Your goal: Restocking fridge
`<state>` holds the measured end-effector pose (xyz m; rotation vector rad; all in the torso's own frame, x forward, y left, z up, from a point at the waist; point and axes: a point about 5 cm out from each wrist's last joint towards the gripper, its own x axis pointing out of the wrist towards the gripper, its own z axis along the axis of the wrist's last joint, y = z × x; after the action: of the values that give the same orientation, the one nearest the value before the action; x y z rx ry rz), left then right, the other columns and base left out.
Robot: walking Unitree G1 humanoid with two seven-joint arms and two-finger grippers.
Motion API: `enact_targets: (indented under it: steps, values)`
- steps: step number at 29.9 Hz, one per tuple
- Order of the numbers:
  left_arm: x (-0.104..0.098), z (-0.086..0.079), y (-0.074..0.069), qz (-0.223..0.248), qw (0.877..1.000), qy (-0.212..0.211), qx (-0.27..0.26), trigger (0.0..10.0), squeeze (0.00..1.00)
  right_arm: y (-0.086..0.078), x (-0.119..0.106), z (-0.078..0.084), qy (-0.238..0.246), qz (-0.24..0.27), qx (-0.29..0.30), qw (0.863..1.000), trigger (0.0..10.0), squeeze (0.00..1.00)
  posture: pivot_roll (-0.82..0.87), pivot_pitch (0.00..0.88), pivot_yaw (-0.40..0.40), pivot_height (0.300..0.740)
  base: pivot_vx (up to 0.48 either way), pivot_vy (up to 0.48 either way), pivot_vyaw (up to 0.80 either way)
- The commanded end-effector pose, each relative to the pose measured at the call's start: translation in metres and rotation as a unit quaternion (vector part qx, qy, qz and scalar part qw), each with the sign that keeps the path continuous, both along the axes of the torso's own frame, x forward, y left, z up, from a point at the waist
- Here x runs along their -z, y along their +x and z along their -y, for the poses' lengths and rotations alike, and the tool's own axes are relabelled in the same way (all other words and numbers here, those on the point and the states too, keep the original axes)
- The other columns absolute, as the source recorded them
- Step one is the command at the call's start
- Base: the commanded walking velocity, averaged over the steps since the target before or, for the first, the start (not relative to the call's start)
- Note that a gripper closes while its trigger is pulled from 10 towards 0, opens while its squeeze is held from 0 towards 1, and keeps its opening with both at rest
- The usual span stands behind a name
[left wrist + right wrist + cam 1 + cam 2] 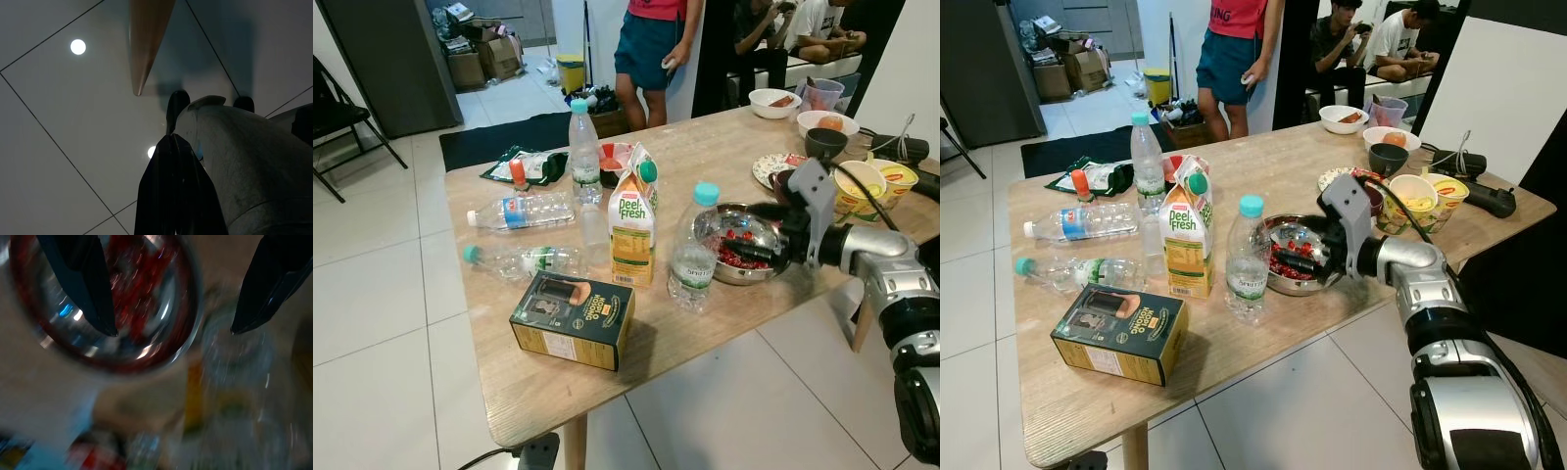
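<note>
On the wooden table (705,338) stand a Peel Fresh juice carton (632,220), a water bottle with a teal cap (690,255) and a taller bottle (584,152). Two more bottles lie flat, one with a blue label (524,211) and one with a green cap (524,261). My right gripper (744,247) hovers open over a steel bowl (744,277) of red bits, just right of the teal-capped bottle. In the blurred right wrist view the gripper (172,332) shows its two fingers wide apart above the bowl (58,350). My left gripper (171,144) hangs shut over the floor tiles.
A dark green box (573,320) lies near the table's front edge. Noodle cups (862,181), bowls (773,102) and a plate crowd the right end. A person (651,49) stands behind the table, others sit further back. A dark tall cabinet (391,49) and a folding chair (337,113) stand at left.
</note>
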<state>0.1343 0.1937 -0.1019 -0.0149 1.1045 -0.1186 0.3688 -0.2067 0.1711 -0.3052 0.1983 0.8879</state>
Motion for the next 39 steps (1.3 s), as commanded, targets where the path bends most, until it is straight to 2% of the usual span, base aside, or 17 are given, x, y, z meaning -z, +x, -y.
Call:
enact_targets:
  steps: [1,5,11,12,22,33,39]
  values:
    - [0.003,0.004,-0.006,-0.013,1.0,-0.004,0.002,10.0,0.0,-0.002,0.0,0.005,-0.017,-0.007,0.0,1.0,10.0,0.0,0.07,0.0,-0.051,0.74,0.0,0.0,0.0]
    - [0.003,0.004,-0.007,-0.013,1.0,-0.004,0.004,10.0,0.0,-0.002,0.001,0.009,-0.032,-0.008,0.001,0.999,10.0,0.0,0.07,0.0,-0.049,0.74,0.0,0.0,0.0]
    - [0.003,0.003,-0.007,-0.014,1.0,-0.001,0.012,10.0,0.0,-0.007,0.007,0.01,-0.059,-0.033,-0.021,0.998,10.0,0.0,0.07,0.0,-0.048,0.74,0.0,0.0,0.0]
    - [0.003,0.003,-0.007,-0.015,1.0,-0.001,0.013,10.0,0.0,-0.009,0.009,0.011,-0.075,-0.045,-0.03,0.996,10.0,0.0,0.07,0.0,-0.047,0.74,0.0,0.0,0.0]
    - [0.003,0.003,-0.007,-0.015,1.0,0.0,0.017,10.0,0.0,-0.012,0.017,0.015,-0.111,-0.062,-0.033,0.991,10.0,0.0,0.06,0.0,-0.047,0.74,0.0,0.0,0.0]
    - [0.003,0.003,-0.007,-0.015,1.0,-0.002,0.016,10.0,0.0,-0.02,0.034,0.025,-0.179,-0.105,-0.024,0.978,10.0,0.0,0.06,0.0,-0.045,0.74,0.0,0.0,0.0]
    - [0.003,0.003,-0.007,-0.015,1.0,-0.002,0.016,10.0,0.0,-0.02,0.036,0.025,-0.183,-0.104,-0.021,0.977,10.0,0.0,0.06,0.0,-0.044,0.74,0.0,0.0,0.0]
